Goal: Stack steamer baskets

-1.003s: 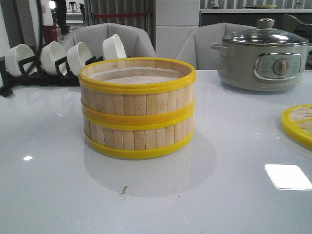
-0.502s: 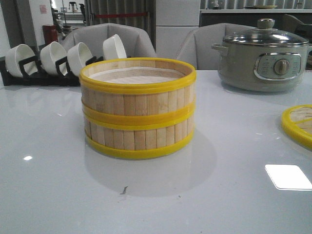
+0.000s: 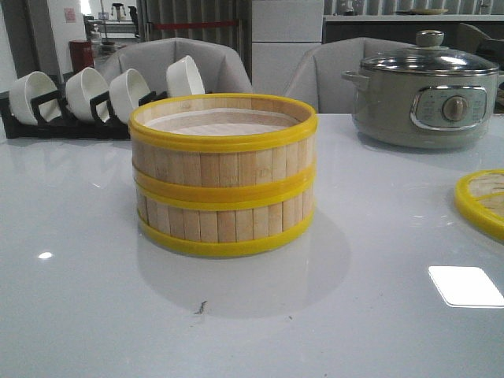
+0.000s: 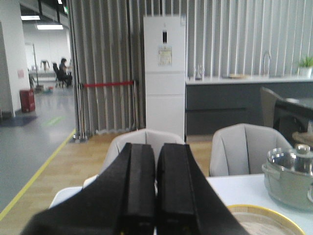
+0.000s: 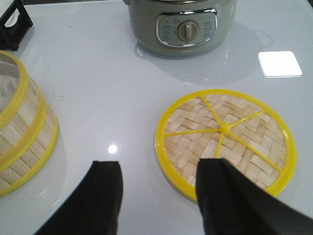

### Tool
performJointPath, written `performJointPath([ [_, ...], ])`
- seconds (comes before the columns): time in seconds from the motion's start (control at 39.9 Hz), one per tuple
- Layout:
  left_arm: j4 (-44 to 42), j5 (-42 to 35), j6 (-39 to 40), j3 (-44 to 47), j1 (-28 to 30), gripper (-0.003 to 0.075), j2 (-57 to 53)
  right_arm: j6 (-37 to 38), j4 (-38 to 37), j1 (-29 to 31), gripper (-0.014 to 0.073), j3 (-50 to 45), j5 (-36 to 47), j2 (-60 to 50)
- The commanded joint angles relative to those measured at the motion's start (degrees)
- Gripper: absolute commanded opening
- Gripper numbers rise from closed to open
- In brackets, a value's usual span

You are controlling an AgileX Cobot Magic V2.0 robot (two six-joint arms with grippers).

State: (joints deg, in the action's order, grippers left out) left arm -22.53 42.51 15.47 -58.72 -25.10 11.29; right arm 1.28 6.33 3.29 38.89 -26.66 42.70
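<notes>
Two steamer baskets stand stacked in the middle of the table in the front view, the upper basket (image 3: 223, 161) squarely on the lower basket (image 3: 224, 222). Both have pale slat walls and yellow rims. The stack (image 5: 22, 132) also shows at the edge of the right wrist view, and its top rim (image 4: 266, 220) shows in the left wrist view. My left gripper (image 4: 156, 147) is shut with nothing in it, raised and facing the chairs. My right gripper (image 5: 161, 165) is open and empty, low over the table between the stack and the lid. Neither gripper shows in the front view.
A flat woven lid (image 5: 226, 142) with a yellow rim lies on the table to the right of the stack. A grey-green electric pot (image 3: 425, 90) stands at the back right. A black rack of white bowls (image 3: 94, 94) sits at the back left, with grey chairs (image 4: 247, 147) behind the table.
</notes>
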Motion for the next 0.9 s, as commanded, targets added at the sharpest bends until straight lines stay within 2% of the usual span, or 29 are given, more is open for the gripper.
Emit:
performJointPath([
  [0.0,-0.8,-2.2,0.9,2.1,0.1,0.0096,-3.4,-0.2,0.6,0.1,0.0438,1.7,4.8,0.1],
  [0.13,-0.8,0.0,0.9,3.8,0.1,0.0095,-3.8,-0.2,0.6,0.1,0.0438,1.7,4.8,0.1],
  [0.4,-0.5,-5.9,0.9,7.8,0.1,0.0095,4.2,-0.2,0.6,0.1,0.0438,1.7,4.8,0.1],
  [0.55,-0.2,-11.8,0.9,11.0,0.1,0.0095,8.9,-0.2,0.6,0.1,0.0438,1.7,4.2,0.1],
  [0.88,0.5,-19.3,0.9,17.8,0.1,0.0095,14.2,-0.2,0.6,0.1,0.0438,1.7,3.3,0.1],
])
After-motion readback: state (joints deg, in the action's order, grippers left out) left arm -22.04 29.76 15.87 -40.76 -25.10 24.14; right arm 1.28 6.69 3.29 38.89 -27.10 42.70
